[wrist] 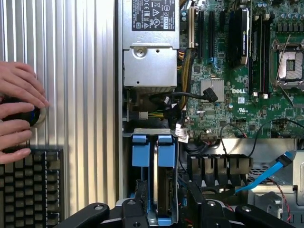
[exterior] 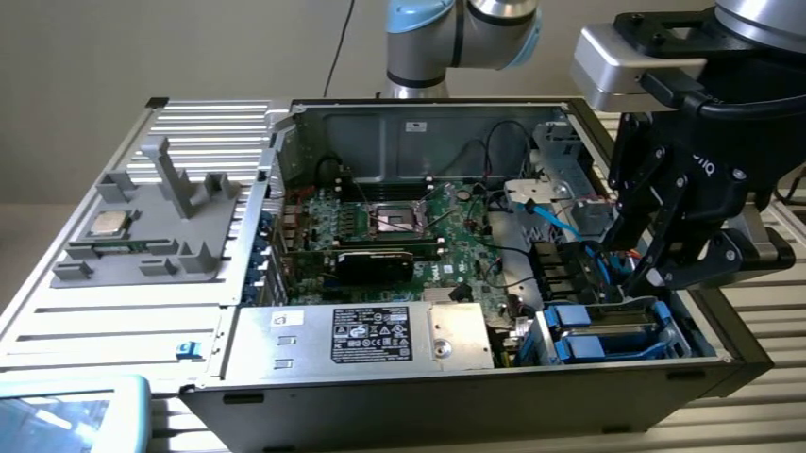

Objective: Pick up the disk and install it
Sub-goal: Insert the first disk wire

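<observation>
The disk (wrist: 164, 187) stands on edge in the drive bay at the corner of the open computer case, and the blue handles of its carrier (wrist: 152, 151) point towards the power supply. In the exterior view the disk (exterior: 611, 332) lies low in the case's front corner, on that view's right. My gripper (exterior: 636, 266) hangs just above this bay with its black fingers spread and nothing between them. In the wrist view the gripper (wrist: 164, 202) straddles the disk from above, with one finger (wrist: 140, 192) beside the carrier.
A silver power supply (exterior: 359, 335) sits beside the bay, with the motherboard (exterior: 403, 226) behind it. Cables and a blue ribbon cable (wrist: 266, 178) cross near the bay. A grey fixture holding a CPU chip (exterior: 108, 225) lies on the exterior view's left. A person's hand (wrist: 19, 116) rests beside a keyboard (wrist: 28, 190).
</observation>
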Controlling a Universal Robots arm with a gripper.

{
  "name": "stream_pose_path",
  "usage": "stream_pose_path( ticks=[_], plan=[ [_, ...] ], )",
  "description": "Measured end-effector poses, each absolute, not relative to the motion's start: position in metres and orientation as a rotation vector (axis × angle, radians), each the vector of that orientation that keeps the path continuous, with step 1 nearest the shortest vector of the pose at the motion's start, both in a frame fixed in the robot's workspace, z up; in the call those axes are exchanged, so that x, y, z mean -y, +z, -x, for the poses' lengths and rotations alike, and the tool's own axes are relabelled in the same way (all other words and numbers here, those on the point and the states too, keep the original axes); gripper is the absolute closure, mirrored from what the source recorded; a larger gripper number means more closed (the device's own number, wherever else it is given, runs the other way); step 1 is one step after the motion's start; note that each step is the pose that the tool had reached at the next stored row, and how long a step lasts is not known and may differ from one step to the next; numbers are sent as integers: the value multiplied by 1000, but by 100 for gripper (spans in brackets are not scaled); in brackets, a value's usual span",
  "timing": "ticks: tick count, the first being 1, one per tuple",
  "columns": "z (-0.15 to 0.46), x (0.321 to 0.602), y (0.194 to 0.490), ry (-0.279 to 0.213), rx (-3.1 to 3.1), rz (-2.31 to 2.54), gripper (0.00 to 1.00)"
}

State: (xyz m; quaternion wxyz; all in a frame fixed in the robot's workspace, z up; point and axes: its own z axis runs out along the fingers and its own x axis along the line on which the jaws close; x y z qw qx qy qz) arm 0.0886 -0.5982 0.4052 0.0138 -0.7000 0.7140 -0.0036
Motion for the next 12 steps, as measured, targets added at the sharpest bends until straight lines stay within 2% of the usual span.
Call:
stream_pose_path(
  ticks=[12],
  plan=[
    [-108,596,405,-9,-2225,2172,54]
  ],
)
